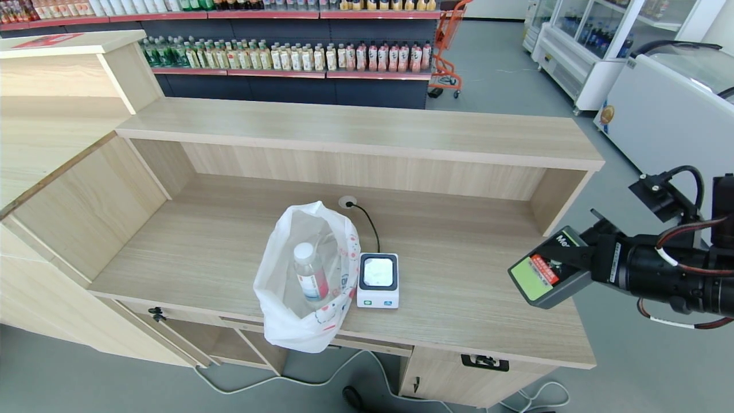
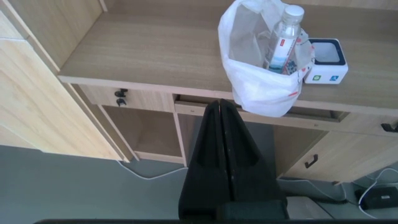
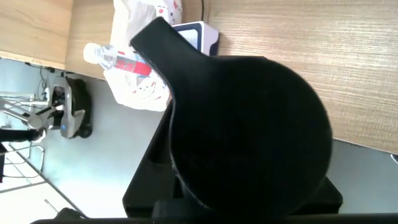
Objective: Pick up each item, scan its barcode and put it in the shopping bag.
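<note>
My right tool (image 1: 576,259) is clamped on a green-faced box (image 1: 542,276), held off the right end of the surface (image 1: 459,275), well apart from the scanner (image 1: 378,280). My left tool (image 2: 227,143), shut on nothing, is held above the level of the surface's front edge. The shopping bag (image 1: 287,312), with a bottle (image 1: 310,275) upright inside, sags over that edge. I judge a heavy drop could drag it off, or a low sweep could clip the scanner.
</note>
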